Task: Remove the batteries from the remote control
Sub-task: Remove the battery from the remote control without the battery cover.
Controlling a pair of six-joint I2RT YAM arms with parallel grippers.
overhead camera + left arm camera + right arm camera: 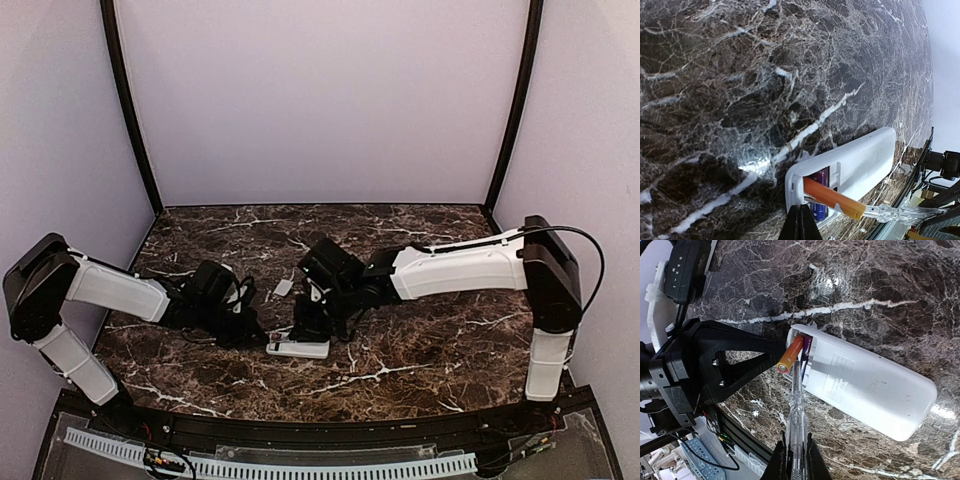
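Right gripper point(795, 452) clamps a clear tool point(796, 405) touching orange battery point(791, 355); left gripper point(800, 220) closed.

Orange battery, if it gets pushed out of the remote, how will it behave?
Orange battery is a smooth cylinder, so it will probably roll on the flat marble table. Tilted up out of the remote, it likely pops free with little force.
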